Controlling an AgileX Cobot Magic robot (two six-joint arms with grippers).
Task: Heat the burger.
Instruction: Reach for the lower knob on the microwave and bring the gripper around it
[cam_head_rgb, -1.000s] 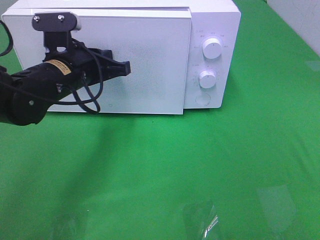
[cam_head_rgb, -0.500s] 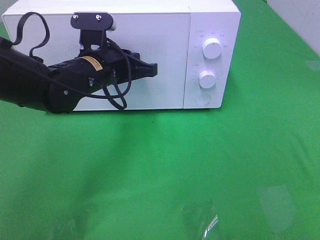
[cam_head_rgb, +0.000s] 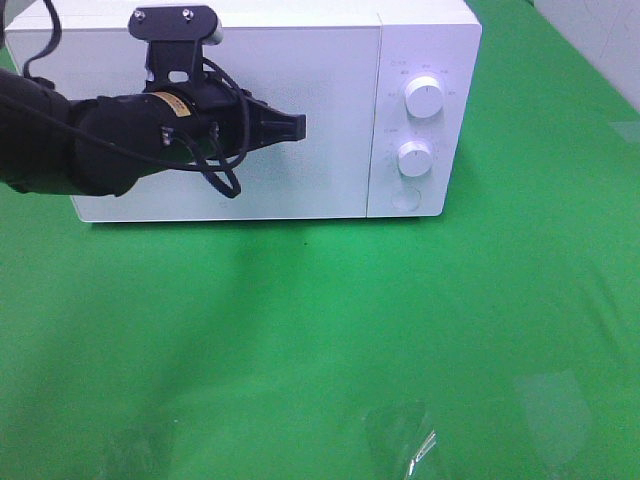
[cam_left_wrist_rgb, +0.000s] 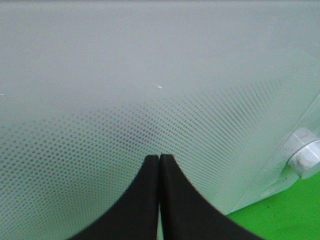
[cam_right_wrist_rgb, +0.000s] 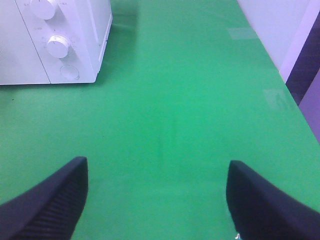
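Note:
The burger is out of view. The white microwave stands at the back of the green table with its door closed flush. My left gripper is shut and empty, with its tips at the middle of the door. In the left wrist view the closed fingertips sit close to the dotted door window, and I cannot tell if they touch it. My right gripper is open and empty above bare green cloth, to the right of the microwave. It does not show in the exterior view.
The microwave's panel has two white knobs and a round button. The green cloth covers the table. A pale wall and a dark edge border the table's right side.
The microwave door, ajar one second ago, now lies flush and closed. My left gripper moved right along the door, then lifted slightly.

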